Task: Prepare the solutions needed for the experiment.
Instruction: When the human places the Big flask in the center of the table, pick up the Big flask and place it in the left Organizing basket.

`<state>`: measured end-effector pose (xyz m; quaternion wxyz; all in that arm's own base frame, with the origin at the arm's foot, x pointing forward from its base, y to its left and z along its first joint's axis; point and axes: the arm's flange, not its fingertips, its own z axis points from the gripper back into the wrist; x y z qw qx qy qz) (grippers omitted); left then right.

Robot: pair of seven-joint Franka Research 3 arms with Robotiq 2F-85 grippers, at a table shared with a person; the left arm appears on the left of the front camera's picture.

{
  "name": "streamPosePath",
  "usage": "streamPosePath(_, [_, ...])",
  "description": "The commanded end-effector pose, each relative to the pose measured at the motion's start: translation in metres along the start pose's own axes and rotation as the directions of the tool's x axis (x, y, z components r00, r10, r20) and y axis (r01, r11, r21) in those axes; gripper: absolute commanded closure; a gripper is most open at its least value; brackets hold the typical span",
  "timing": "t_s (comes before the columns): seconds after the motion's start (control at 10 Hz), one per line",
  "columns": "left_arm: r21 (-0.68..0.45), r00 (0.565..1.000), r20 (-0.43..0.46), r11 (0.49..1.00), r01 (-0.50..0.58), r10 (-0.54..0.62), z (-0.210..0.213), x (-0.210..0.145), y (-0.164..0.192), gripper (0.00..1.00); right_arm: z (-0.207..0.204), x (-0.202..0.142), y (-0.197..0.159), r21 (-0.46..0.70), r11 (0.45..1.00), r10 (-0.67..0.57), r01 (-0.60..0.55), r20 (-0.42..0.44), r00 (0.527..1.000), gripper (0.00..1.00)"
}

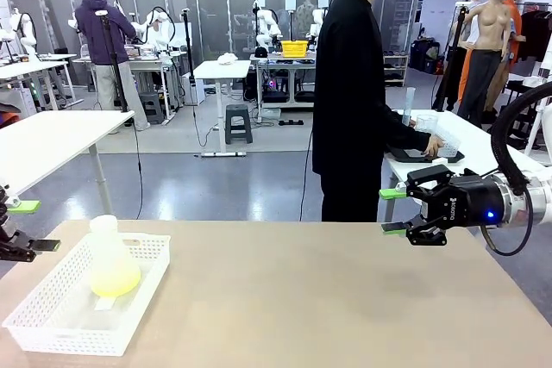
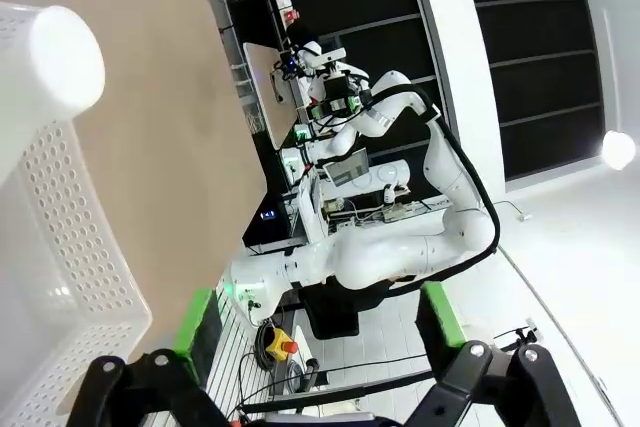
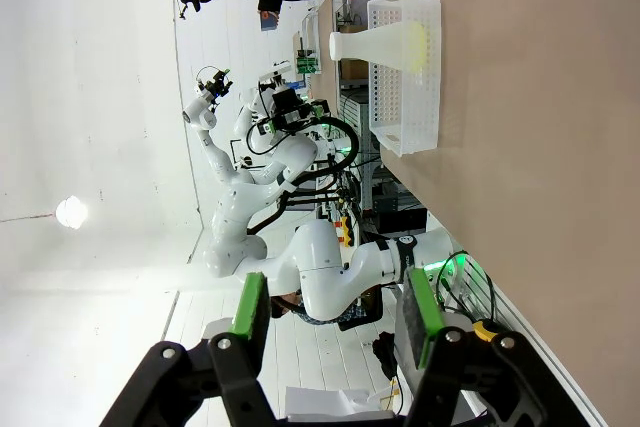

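Front view: fixed, robot's side, looking across table [image 1: 345,299] toward person [image 1: 349,92]. Left wrist view: rolled, close beside basket [image 2: 60,277], facing along table edge. Right wrist view: rolled sideways, farther off; shares basket, flask [image 3: 385,44].

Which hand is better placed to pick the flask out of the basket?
Left, probably. The left hand hangs open right beside the white basket holding the conical flask; the right hand is open across the table.

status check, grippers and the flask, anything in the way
Left gripper open, empty, beside the basket. Right gripper open, empty, above the table's right side. Flask with yellow-green solution upright in basket. Tabletop between them bare.
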<state>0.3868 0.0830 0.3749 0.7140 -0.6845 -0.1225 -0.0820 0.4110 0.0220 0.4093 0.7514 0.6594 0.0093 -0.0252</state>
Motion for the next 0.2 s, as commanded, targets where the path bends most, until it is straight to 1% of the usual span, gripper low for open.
streamPosePath(0.0, [0.003, 1.0, -0.002, 1.0, 0.017, -0.017, 0.0005, -0.0004, -0.0066, 0.0, -0.0007, 0.0, 0.0017, 0.007, 1.0, 0.006, -0.006, -0.001, 1.0, 0.32])
streamPosePath(0.1, [0.003, 1.0, -0.002, 1.0, 0.017, -0.017, 0.0005, -0.0004, -0.0066, 0.0, -0.0007, 0.0, 0.0017, 0.007, 1.0, 0.006, -0.006, -0.001, 1.0, 0.32])
